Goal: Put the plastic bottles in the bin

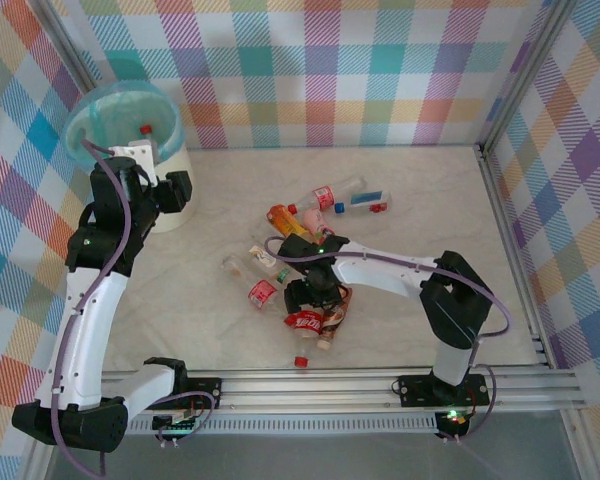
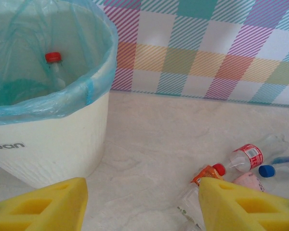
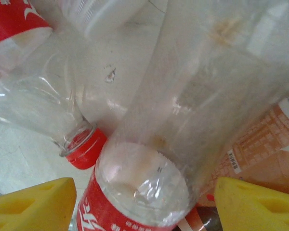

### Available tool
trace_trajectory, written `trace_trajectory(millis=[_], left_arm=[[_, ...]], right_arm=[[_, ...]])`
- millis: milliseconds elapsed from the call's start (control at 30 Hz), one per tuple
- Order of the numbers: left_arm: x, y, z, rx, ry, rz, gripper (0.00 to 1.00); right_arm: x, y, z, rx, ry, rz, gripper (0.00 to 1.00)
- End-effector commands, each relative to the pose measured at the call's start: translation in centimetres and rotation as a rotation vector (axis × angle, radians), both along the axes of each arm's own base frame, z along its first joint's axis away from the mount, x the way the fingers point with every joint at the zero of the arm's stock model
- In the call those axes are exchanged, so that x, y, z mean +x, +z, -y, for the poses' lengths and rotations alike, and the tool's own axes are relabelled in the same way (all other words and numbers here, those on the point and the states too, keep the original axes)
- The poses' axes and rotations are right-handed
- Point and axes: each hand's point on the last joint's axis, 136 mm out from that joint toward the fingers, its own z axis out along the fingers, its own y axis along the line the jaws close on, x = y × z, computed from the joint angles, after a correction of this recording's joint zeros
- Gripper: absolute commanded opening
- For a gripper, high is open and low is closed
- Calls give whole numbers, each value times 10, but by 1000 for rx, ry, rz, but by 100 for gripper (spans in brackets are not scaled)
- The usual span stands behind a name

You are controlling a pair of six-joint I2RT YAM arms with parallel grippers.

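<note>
**Item 1:** cream-white round tapering bin (image 1: 175,205) with a light teal plastic liner (image 1: 100,105) folded over its rim. It stands at the upper left of the overhead frame, on the pale marbled counter (image 1: 430,200). In the left wrist view it takes the upper left, with grey print on its side.
- Contents: one clear bottle with a red cap (image 2: 52,62), leaning against the liner inside.

**Item 2:** left gripper (image 2: 142,211). Its yellow fingers (image 2: 48,207) sit at the bottom corners of its wrist view. The jaws stand apart with only bare counter between them. From above, its arm runs up the left side of the frame and the wrist is just beside the bin's near wall.

**Item 3:** loose plastic bottles, heaped on the counter at the centre of the overhead frame, well apart from the bin. Members that can be told apart:
- red-labelled clear bottle (image 1: 327,195), at the top of the heap
- clear bottle with a blue band (image 1: 368,200), just to its right
- orange bottle (image 1: 285,220), at the upper left of the heap
- red-labelled clear bottle (image 1: 240,266), at the left edge
- lowest red-labelled bottle (image 1: 305,322), with a red cap (image 1: 301,360) on its neck

**Item 4:** right gripper (image 3: 144,211), down over the middle of the heap. Yellow fingertips (image 3: 33,207) show at the bottom corners of its wrist view.
- The jaws are open to either side of a large clear bottle with a red label (image 3: 183,110). A sliver of gap shows on each side and no contact is visible.
- To the upper left lies a second clear bottle with a red cap (image 3: 82,149).
- An orange-brown printed label (image 3: 265,149) shows at the right edge.
</note>
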Motion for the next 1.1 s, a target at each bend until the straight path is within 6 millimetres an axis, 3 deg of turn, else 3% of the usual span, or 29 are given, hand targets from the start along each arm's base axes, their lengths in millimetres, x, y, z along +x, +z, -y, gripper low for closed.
trace_trajectory(millis=[0,333,1067], left_arm=[[0,3,6,-1,-25,25,62],[1,4,6,-8,-23,29,63],[5,-1,6,-27,-13,19,63]], right_arm=[[-2,-8,4,-54,-15,-20,77],[-2,-25,6,-88,-6,-38,79],[2,-33,9,-124,8,-22,82]])
